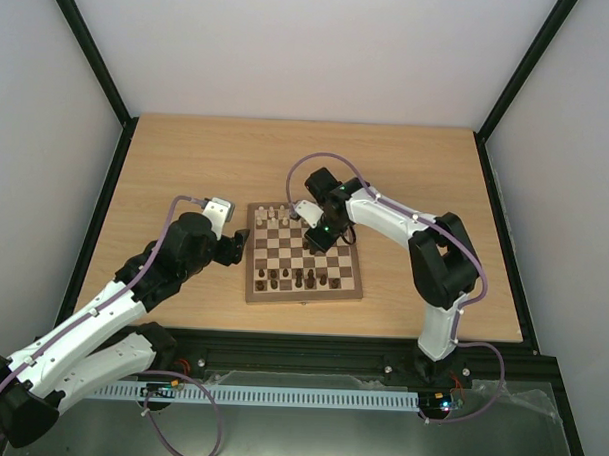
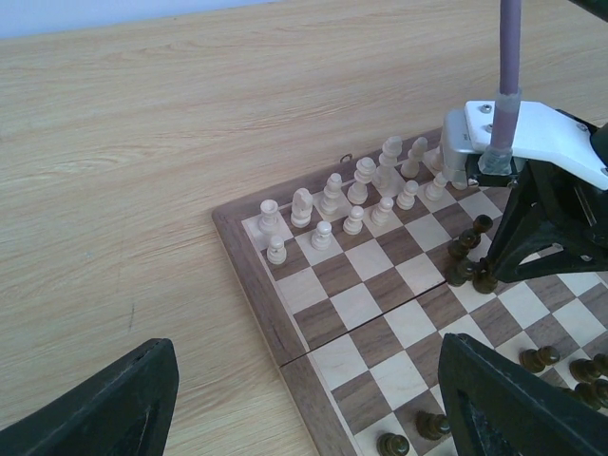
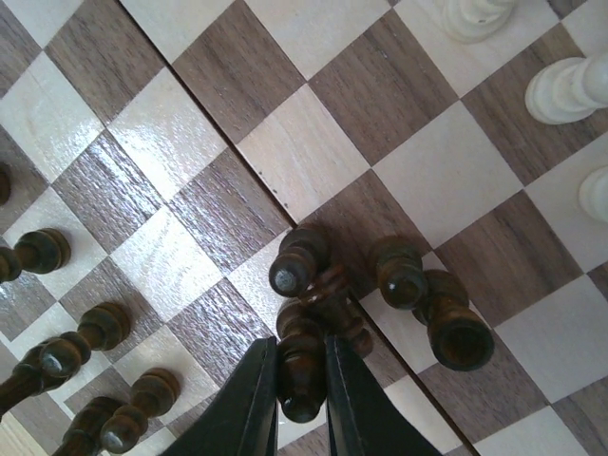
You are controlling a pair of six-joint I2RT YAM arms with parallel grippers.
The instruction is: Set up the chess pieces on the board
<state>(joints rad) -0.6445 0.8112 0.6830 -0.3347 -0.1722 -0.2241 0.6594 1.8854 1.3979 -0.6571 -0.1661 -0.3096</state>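
The chessboard (image 1: 254, 286) lies mid-table. Cream pieces (image 1: 277, 218) stand along its far side, dark pieces (image 1: 301, 279) along its near side. My right gripper (image 3: 300, 380) is low over the board and shut on a dark brown piece (image 3: 302, 366), at the edge of a tight cluster of dark pieces (image 3: 399, 275) near the board's middle. In the left wrist view the cream pieces (image 2: 361, 195) and this cluster (image 2: 470, 261) both show. My left gripper (image 2: 313, 408) is open and empty, straddling the board's left edge (image 2: 285, 332).
The light wooden table (image 1: 187, 164) spreads around the board, with black frame posts at its edges. More dark pieces (image 3: 104, 328) stand in a row on the near side of my right gripper. The right arm (image 1: 405, 227) reaches over the board's right side.
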